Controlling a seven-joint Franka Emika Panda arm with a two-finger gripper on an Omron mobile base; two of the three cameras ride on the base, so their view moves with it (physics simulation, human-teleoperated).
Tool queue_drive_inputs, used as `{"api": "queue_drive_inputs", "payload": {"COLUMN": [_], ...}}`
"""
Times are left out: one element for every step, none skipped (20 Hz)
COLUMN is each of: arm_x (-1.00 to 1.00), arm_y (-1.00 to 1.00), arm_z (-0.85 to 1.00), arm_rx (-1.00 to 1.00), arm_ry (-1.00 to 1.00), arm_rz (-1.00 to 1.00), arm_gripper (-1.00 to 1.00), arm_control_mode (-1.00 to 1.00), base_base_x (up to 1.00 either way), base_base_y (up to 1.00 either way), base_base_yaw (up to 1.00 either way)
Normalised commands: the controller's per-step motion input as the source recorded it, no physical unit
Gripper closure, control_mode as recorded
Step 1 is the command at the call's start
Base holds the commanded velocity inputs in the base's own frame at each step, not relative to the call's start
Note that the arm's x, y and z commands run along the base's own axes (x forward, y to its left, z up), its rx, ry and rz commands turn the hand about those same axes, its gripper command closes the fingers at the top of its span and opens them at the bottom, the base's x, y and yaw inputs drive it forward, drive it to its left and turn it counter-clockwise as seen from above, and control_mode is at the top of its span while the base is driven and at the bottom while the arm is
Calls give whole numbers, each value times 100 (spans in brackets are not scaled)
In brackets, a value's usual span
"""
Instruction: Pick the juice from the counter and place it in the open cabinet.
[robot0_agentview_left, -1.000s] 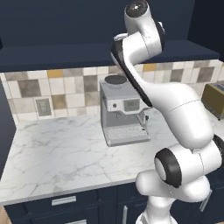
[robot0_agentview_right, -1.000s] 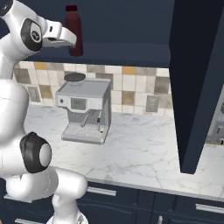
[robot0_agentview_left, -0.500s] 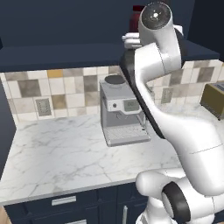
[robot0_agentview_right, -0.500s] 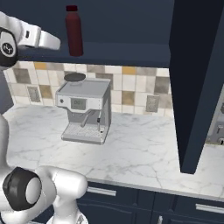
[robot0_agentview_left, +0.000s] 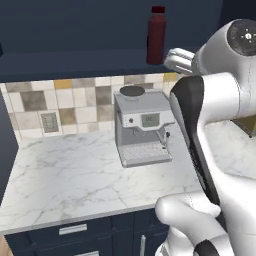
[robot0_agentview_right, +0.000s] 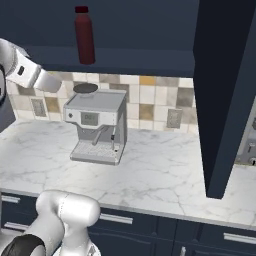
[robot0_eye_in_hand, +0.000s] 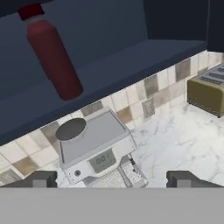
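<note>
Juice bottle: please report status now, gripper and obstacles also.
Gripper open, fingers holding nothing. Juice upright on the open cabinet shelf. Coffee machine below on the counter, not in the way.

Maroon juice (robot0_agentview_left: 156, 37) upright in open cabinet (robot0_agentview_left: 75, 30)

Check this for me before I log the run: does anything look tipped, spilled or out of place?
Nothing stands out. The juice stands upright on the open cabinet shelf, clear of the open gripper. The coffee machine sits square on the marble counter; no spills.
</note>
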Motion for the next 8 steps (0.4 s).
{"api": "queue_drive_inputs", "payload": {"arm_x": [-100,-100,-100,-99,-79,-51,-34,-14], "arm_y": [0,0,0,0,0,-3,-1,0], "arm_z": [-41,-44,-51,-56,-57,-59,-62,-70], "arm_rx": [0,0,0,-1,0,0,0,0], "arm_ry": [21,24,30,48,62,76,81,83], "arm_rz": [0,0,0,0,0,0,0,0], "arm_gripper": [-100,-100,-100,-100,-100,-100,-100,-100], "arm_control_mode": [-100,-100,-100,-100,-100,-100,-100,-100], "base_base_x": [0,0,0,0,0,0,0,0], "base_base_y": [0,0,0,0,0,0,0,0], "base_base_yaw": [0,0,0,0,0,0,0,0]}}
